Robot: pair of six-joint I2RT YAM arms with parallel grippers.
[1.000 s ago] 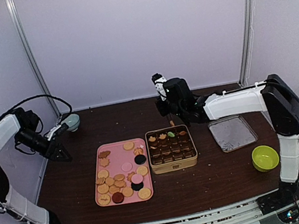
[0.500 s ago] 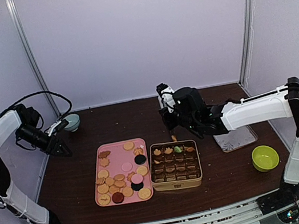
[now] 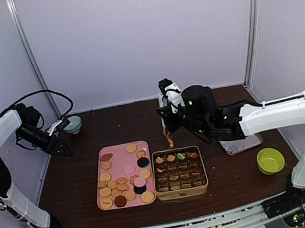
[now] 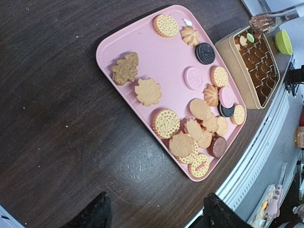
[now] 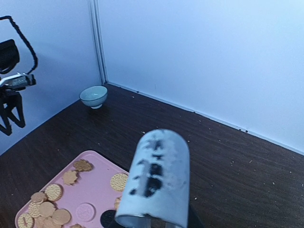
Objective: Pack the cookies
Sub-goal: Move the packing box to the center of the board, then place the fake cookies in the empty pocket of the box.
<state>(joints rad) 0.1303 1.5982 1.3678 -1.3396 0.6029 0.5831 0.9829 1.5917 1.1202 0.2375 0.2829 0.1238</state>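
The cookies (image 3: 121, 182) lie loose on a pink tray (image 3: 120, 157); in the left wrist view these cookies (image 4: 166, 123) are mostly tan, with a few dark and pink. A few more fill the far row of a gold compartment tin (image 3: 182, 187) right of the tray. My right gripper (image 3: 168, 124) is shut on metal tongs (image 5: 154, 185), whose tips (image 4: 262, 21) hang over the tin's far edge. I cannot tell if the tips hold a cookie. My left gripper (image 4: 156, 217) is open and holds nothing, over bare table left of the tray.
A teal bowl (image 3: 73, 124) stands at the far left behind the left gripper (image 3: 61, 149). A flat metal lid (image 3: 241, 143) lies right of the tin, partly under the right arm. A green bowl (image 3: 270, 160) sits near the front right.
The right arm swung left and forward with the tongs. The tin now lies closer to the front edge. The left gripper drew back slightly toward the far left.
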